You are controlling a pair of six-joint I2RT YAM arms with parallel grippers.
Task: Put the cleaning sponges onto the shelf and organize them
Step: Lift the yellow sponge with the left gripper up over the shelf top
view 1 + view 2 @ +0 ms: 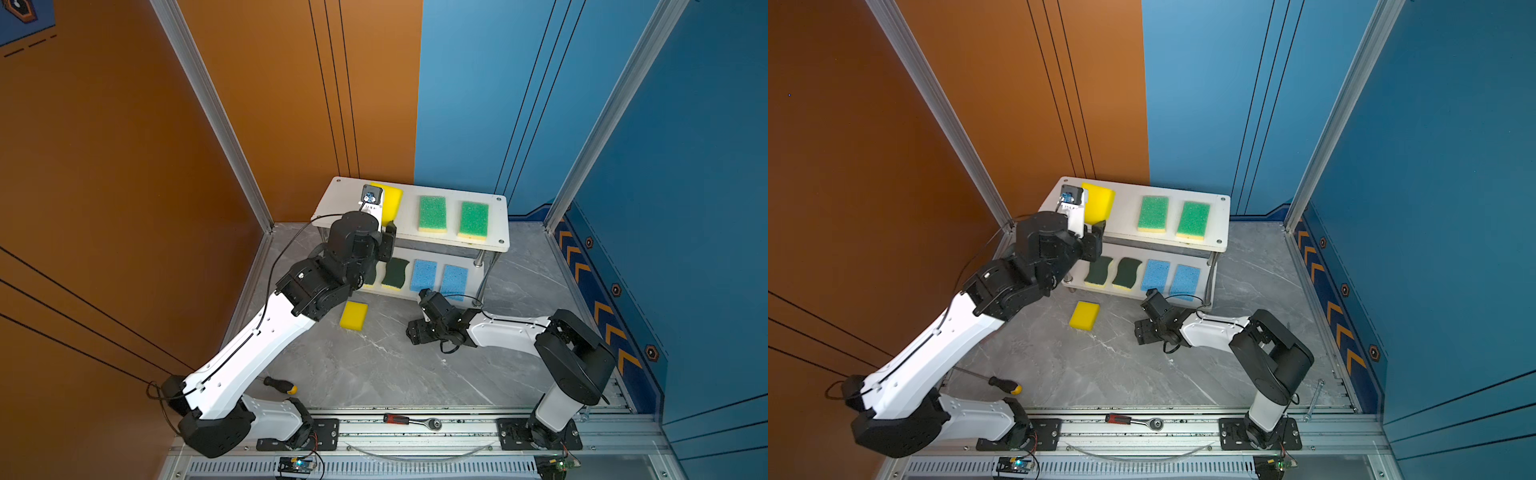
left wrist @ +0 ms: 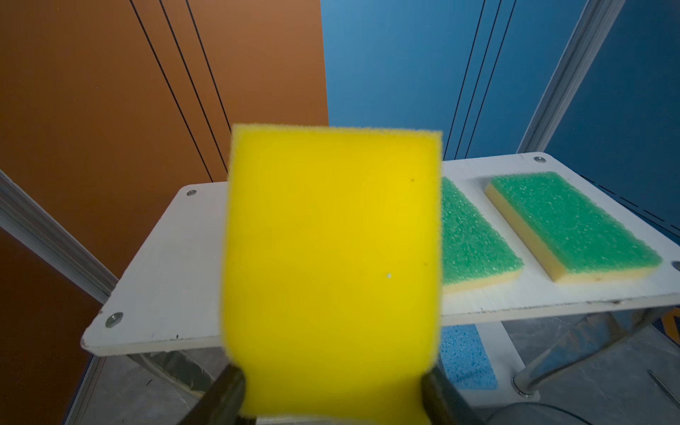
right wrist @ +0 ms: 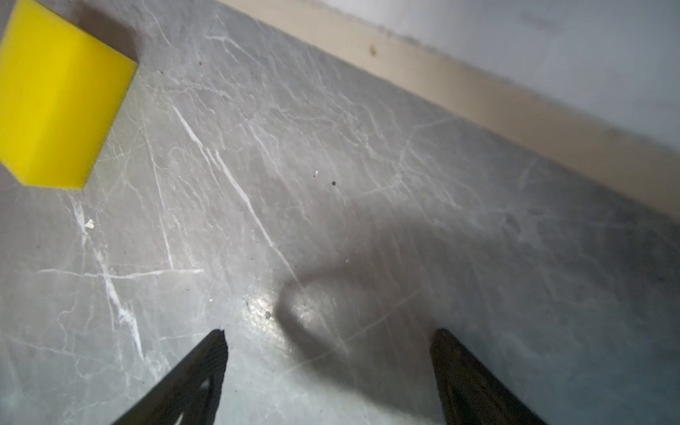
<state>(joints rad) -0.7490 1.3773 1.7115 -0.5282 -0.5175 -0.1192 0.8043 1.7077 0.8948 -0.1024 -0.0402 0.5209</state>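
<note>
My left gripper (image 2: 333,384) clamps the near end of a plain yellow foam sponge block (image 2: 331,239), its long axis pointing away from the fingers, over the bare left end of the white two-tier metal-post shelf (image 2: 162,257). The second yellow block (image 1: 353,316) lies on the grey marble tabletop (image 3: 331,147), nearer my right gripper (image 3: 329,342), whose fingers are spread and empty.
</note>
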